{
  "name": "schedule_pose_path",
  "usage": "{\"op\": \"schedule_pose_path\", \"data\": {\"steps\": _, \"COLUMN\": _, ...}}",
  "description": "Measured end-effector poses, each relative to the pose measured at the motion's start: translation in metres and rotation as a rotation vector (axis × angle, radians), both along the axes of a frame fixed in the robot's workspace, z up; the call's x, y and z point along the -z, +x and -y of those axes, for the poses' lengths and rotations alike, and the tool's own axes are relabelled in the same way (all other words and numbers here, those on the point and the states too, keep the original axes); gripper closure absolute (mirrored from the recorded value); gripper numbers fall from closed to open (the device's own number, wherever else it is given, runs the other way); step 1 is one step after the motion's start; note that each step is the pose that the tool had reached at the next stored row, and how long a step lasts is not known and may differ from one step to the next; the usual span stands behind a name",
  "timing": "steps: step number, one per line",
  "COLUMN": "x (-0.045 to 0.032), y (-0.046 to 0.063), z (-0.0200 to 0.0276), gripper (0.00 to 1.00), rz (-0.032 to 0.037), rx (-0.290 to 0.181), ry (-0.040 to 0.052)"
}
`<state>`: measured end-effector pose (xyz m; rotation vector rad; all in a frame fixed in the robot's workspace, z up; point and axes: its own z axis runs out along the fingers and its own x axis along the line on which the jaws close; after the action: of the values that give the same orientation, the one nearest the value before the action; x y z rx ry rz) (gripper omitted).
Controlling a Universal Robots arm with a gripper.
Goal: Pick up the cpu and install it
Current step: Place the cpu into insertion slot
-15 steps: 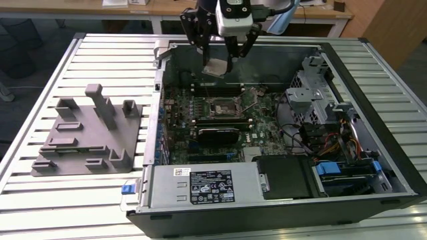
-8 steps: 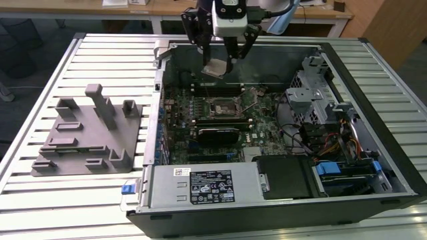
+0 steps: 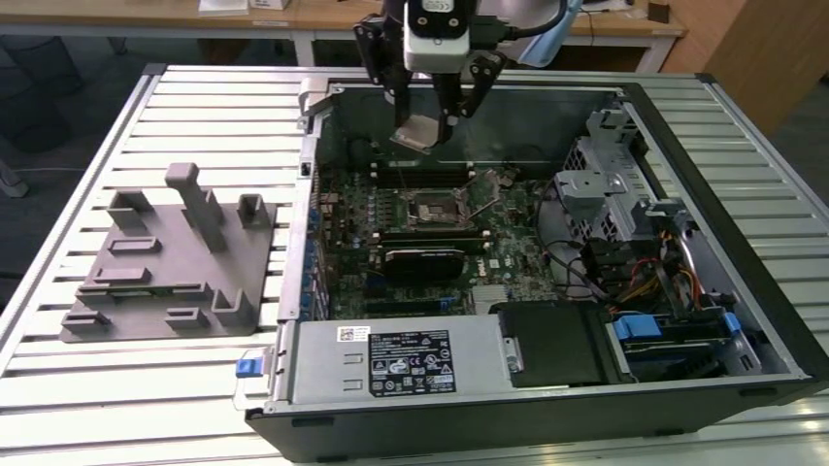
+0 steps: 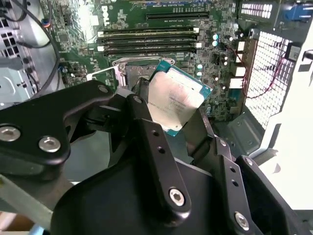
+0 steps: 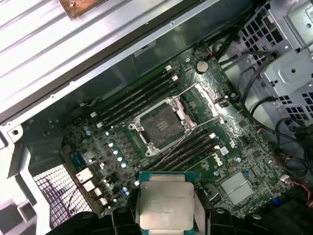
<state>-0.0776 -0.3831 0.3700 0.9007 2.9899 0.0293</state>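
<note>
One grey plastic fixture [image 3: 169, 257] with upright blocks sat on the slatted metal table [image 3: 220, 116] at the exterior view's left, well apart from the arm. Just beside it, toward the exterior view's right, lay an open computer case [image 3: 518, 427]. Its green motherboard [image 3: 344, 209] was exposed, and a grey power supply [image 3: 388, 361] ran along the near side.

Over the far part of the board hung the gripper [image 3: 425, 118]. Its black fingers [image 4: 146, 127] were clamped on opposite edges of the cpu [image 3: 417, 134]. The chip was held tilted in the air, clear of the board, with its silvery top facing the cameras in both wrist views.

Below it and a little nearer sat the CPU socket [image 3: 434, 206]. In the first wrist view the socket [image 5: 159, 126] stood open, showing its dark contact field, and its thin metal lever [image 5: 193, 134] was unlatched. Rows of memory slots [image 5: 137, 98] ran along two opposite sides of the socket.

Farther toward the exterior view's right, inside the case, stood a metal drive cage [image 3: 609, 180]. Nearer than the cage were coloured cables [image 3: 635, 282] and a blue plastic piece [image 3: 647, 325].
</note>
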Motion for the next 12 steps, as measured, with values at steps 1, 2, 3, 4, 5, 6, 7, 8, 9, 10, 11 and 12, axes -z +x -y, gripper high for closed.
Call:
{"op": "schedule_pose_path", "data": {"steps": 1, "x": 0.0001, "y": 0.0, "z": 0.0, "gripper": 0.47, "rz": 0.0, "rx": 0.009, "ry": 0.0}}
{"op": "schedule_pose_path", "data": {"steps": 2, "x": 0.0003, "y": 0.0, "z": 0.0, "gripper": 0.47, "rz": 0.0, "rx": 0.018, "ry": 0.0}}
{"op": "schedule_pose_path", "data": {"steps": 3, "x": 0.0004, "y": 0.0, "z": 0.0, "gripper": 0.47, "rz": 0.0, "rx": 0.026, "ry": 0.0}}
{"op": "schedule_pose_path", "data": {"steps": 4, "x": 0.0006, "y": 0.0, "z": 0.0, "gripper": 0.47, "rz": 0.0, "rx": 0.035, "ry": 0.0}}
{"op": "schedule_pose_path", "data": {"steps": 5, "x": 0.0007, "y": 0.0, "z": 0.0, "gripper": 0.47, "rz": 0.0, "rx": 0.044, "ry": 0.0}}
{"op": "schedule_pose_path", "data": {"steps": 6, "x": 0.0008, "y": 0.0, "z": 0.0, "gripper": 0.47, "rz": 0.0, "rx": 0.053, "ry": 0.0}}
{"op": "schedule_pose_path", "data": {"steps": 7, "x": 0.0009, "y": 0.0, "z": 0.0, "gripper": 0.47, "rz": 0.0, "rx": 0.063, "ry": 0.0}}
{"op": "schedule_pose_path", "data": {"steps": 8, "x": 0.0011, "y": 0.0, "z": 0.0, "gripper": 0.47, "rz": 0.0, "rx": 0.071, "ry": 0.0}}
{"op": "schedule_pose_path", "data": {"steps": 9, "x": 0.0013, "y": 0.0, "z": 0.0, "gripper": 0.47, "rz": 0.0001, "rx": 0.08, "ry": 0.0001}}
{"op": "schedule_pose_path", "data": {"steps": 10, "x": 0.0014, "y": 0.0, "z": 0.0, "gripper": 0.47, "rz": 0.0, "rx": 0.088, "ry": 0.0}}
{"op": "schedule_pose_path", "data": {"steps": 11, "x": 0.0015, "y": 0.0, "z": 0.0, "gripper": 0.47, "rz": 0.0, "rx": 0.097, "ry": -0.0001}}
{"op": "schedule_pose_path", "data": {"steps": 12, "x": 0.0017, "y": 0.0, "z": 0.0, "gripper": 0.47, "rz": 0.0, "rx": 0.105, "ry": -0.0001}}
